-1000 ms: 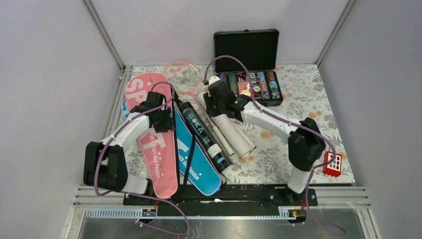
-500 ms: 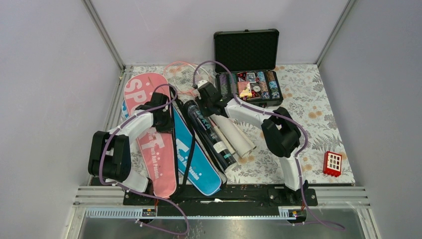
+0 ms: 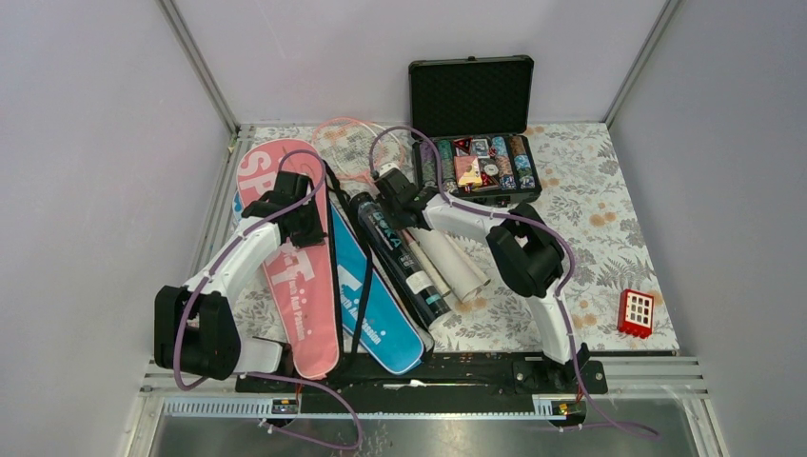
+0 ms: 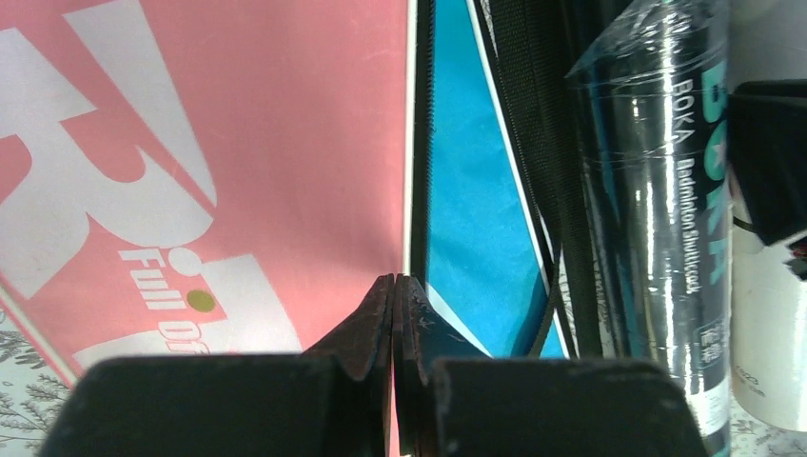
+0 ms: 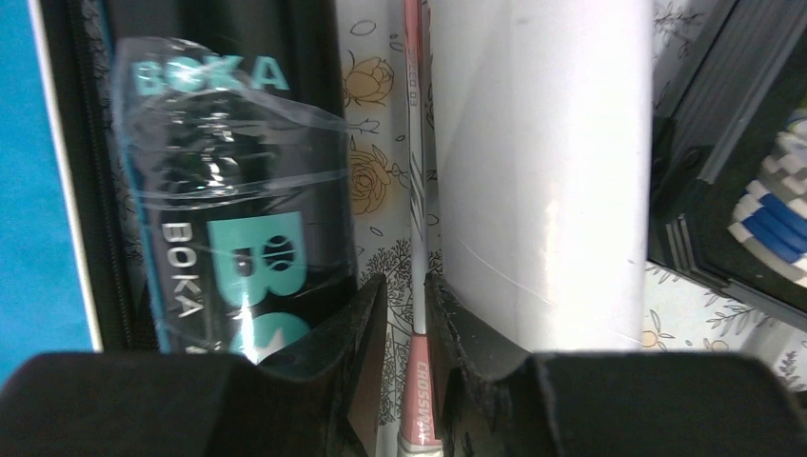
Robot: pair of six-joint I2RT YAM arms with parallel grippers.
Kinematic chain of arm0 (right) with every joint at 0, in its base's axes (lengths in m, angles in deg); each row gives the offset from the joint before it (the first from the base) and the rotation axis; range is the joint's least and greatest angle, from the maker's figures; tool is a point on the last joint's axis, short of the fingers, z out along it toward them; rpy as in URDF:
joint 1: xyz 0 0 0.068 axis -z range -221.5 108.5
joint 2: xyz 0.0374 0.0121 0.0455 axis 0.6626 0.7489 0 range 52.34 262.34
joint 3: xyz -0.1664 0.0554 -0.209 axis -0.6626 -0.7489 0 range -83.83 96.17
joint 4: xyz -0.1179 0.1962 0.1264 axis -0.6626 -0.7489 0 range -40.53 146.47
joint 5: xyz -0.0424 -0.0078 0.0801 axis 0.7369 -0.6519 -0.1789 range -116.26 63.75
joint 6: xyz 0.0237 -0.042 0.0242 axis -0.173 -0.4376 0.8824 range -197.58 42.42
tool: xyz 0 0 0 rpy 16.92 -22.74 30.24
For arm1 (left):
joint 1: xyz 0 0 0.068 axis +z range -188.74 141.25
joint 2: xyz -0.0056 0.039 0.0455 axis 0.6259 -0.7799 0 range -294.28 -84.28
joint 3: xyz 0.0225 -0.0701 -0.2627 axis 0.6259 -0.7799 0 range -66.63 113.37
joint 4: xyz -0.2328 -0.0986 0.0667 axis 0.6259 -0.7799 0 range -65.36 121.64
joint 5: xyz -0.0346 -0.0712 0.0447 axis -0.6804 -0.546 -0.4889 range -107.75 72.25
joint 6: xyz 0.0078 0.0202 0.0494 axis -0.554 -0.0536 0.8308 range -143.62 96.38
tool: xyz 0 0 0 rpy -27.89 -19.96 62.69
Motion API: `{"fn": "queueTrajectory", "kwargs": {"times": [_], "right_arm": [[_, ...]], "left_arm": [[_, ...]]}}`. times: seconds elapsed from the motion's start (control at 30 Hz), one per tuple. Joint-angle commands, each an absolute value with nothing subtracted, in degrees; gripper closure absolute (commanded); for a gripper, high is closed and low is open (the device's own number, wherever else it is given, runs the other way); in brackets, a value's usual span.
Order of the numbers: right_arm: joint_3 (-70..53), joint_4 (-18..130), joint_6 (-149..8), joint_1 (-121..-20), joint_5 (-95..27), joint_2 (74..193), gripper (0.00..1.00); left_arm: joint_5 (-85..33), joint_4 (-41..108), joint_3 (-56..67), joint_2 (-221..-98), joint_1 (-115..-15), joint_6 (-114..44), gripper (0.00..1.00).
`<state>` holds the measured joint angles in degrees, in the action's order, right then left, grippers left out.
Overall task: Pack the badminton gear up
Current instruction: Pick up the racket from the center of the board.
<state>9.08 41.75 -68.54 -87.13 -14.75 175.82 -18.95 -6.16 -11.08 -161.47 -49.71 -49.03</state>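
Observation:
A pink "SPORT" cover [image 3: 285,257] and a blue cover [image 3: 376,309] lie side by side at the left. My left gripper [image 3: 319,228] is shut, its tips [image 4: 394,279] above the seam between the pink cover [image 4: 238,143] and the blue cover [image 4: 466,190]. A dark BOKA tube [image 3: 400,252] and a white tube [image 3: 455,259] lie right of the covers. My right gripper [image 5: 406,286] reaches down between the dark tube [image 5: 228,190] and the white tube [image 5: 542,171]. It is narrowly open, with the pink racket's shaft [image 5: 415,190] between its fingers. The racket's head [image 3: 347,143] lies at the back.
An open black case of poker chips [image 3: 476,157] stands at the back, just right of my right gripper [image 3: 388,188]. A small red block [image 3: 635,312] sits near the front right edge. A black strap [image 4: 533,143] runs between the blue cover and the dark tube.
My left gripper has shut above the seam between the covers. My right gripper moved left and down from above the white tube into the gap between the tubes, its elbow folding inward.

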Motion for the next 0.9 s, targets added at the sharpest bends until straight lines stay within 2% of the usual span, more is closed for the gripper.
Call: {"fn": "queueTrajectory", "kwargs": {"times": [0.0,0.1,0.2,0.4,0.6,0.73,0.87], "right_arm": [[9.1,39.7,-68.0,-87.2,-9.2,178.0,0.71],[10.1,38.1,-67.1,-87.3,-8.6,179.2,0.68],[12.7,35.7,-66.9,-87.6,-7.1,180.7,0.73],[19.5,27.2,-65.6,-88.3,-6.6,184.1,0.74],[16.2,27.0,-62.3,-89.3,-7.1,182.1,0.69],[18.4,25.1,-62.9,-89.3,-6.9,183.2,0.84],[17.9,28.0,-66.2,-89.3,-6.4,182.5,1.00]], "left_arm": [[-19.8,-7.3,-10.3,-159.5,-49.6,-50.6,1.00],[-19.5,-7.4,-11.5,-158.5,-49.6,-50.6,1.00],[-19.5,-7.6,-11.9,-157.2,-49.4,-50.7,1.00],[-19.8,-8.4,-11.7,-155.5,-49.3,-50.6,1.00],[-20.1,-8.3,-13.5,-153.1,-48.9,-51.1,1.00],[-19.3,-9.7,-12.6,-151.5,-48.7,-50.9,0.97],[-18.4,-11.2,-10.5,-150.0,-48.6,-51.2,0.78]]}}
